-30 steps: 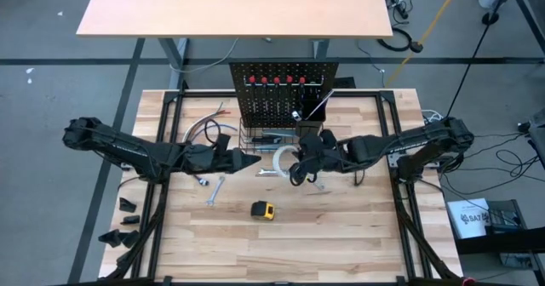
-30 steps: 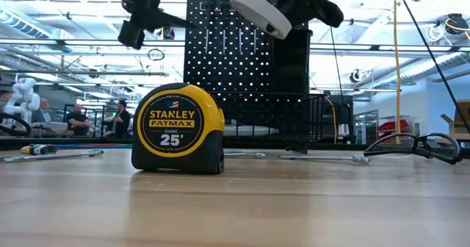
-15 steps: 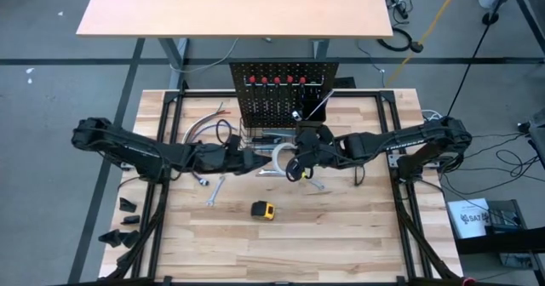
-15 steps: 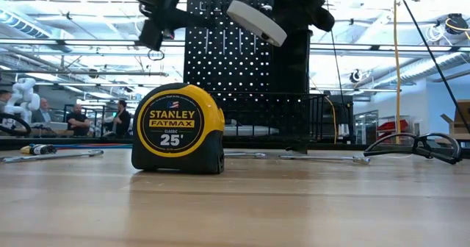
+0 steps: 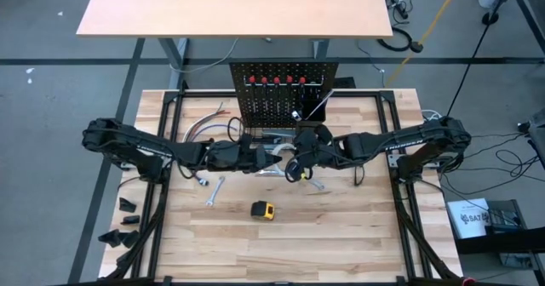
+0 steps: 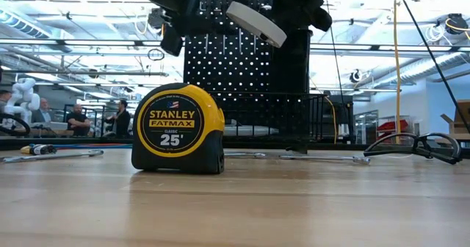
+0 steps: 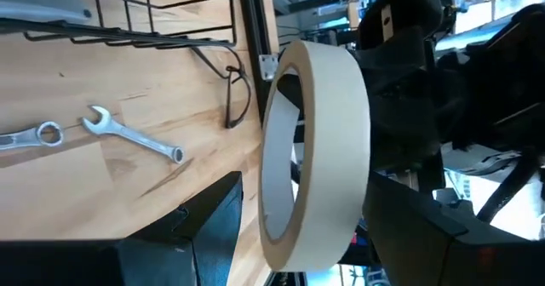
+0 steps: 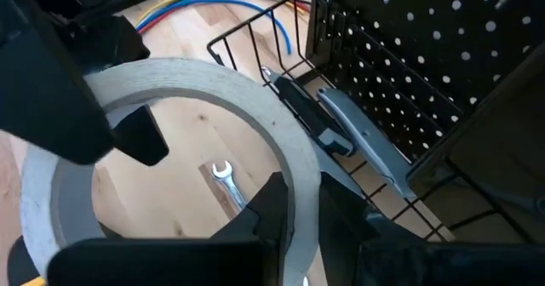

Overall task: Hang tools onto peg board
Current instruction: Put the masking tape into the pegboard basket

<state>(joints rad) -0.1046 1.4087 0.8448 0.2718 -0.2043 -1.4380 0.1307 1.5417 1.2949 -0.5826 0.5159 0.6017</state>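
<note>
The white tape roll [image 5: 279,154] hangs above the table in front of the peg board [image 5: 285,90] and its wire basket [image 5: 262,138]. My right gripper [image 5: 294,163] reaches in from the table's right and is shut on the roll [image 8: 170,77]. My left gripper [image 5: 266,157] comes in level from the left and is open. In the left wrist view its fingers [image 7: 204,222] stand on either side of the roll [image 7: 319,133], one before each flat face. The low view shows the roll [image 6: 257,23] high up and tilted. My right gripper pinches the roll's wall [image 8: 298,163], one finger inside the ring and one outside. The fingers slant down from the table's right. The roll is lifted clear of the table and tilted. My left gripper straddles the roll; I cannot tell whether either finger touches it.
A yellow-black tape measure [image 5: 263,209] stands near the middle of the table. A silver wrench lies left of it and another [image 8: 226,177] lies below the roll. A grey utility knife [image 8: 358,141] lies in the basket. Coloured cables [image 5: 204,128] lie at the far left.
My left gripper has travelled toward the table's right edge, level and still open, until its fingers flank the tape roll. My right gripper has kept its hold, and the roll has stayed almost where it was.
</note>
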